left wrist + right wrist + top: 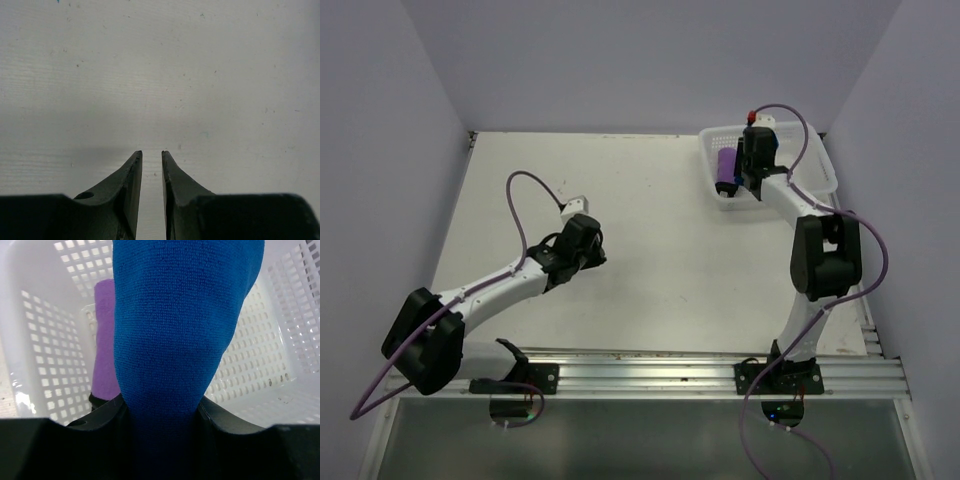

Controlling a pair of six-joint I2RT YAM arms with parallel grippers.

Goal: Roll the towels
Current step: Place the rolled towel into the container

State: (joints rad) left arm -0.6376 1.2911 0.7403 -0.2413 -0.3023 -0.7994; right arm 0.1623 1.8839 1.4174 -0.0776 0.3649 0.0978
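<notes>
The white table point(650, 250) fills the middle of the top view, and the white mesh basket point(823, 170) sits in its upper right corner. The right gripper point(160, 410) hangs over that basket with its fingers clamped on the blue towel point(175, 330), which fills the centre of the wrist view. The towel is so close to the lens that I cannot tell how tightly it is rolled. The purple towel point(104, 340) lies rolled in the basket, at the left of that view.

The step looks like setting the blue one down beside it. Lower it into the free floor at the right, let go only once it rests, and lift straight up so the roll does not unwind.

The left gripper point(152, 160), at centre left over bare table, holds nothing; its fingers stand slightly apart.
</notes>
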